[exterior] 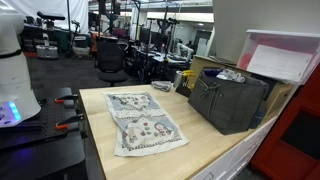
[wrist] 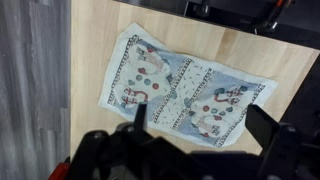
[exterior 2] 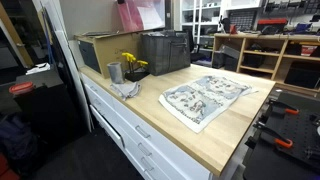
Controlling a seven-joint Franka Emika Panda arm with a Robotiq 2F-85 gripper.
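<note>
Gripper (wrist: 200,115) at bottom of wrist view, fingers wide apart, empty, above patterned cloth (wrist: 185,88) lying flat mid-frame on wooden table (wrist: 95,35).

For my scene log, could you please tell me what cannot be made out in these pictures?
The hand: outside exterior view 2, only at the very top edge of exterior view 1; the wrist view shows it, above the cloth.
Its print: too blurred in both exterior views to read.
The dark crate: walls hide most contents in both exterior views.
The grey cup: too small to see inside.
</note>
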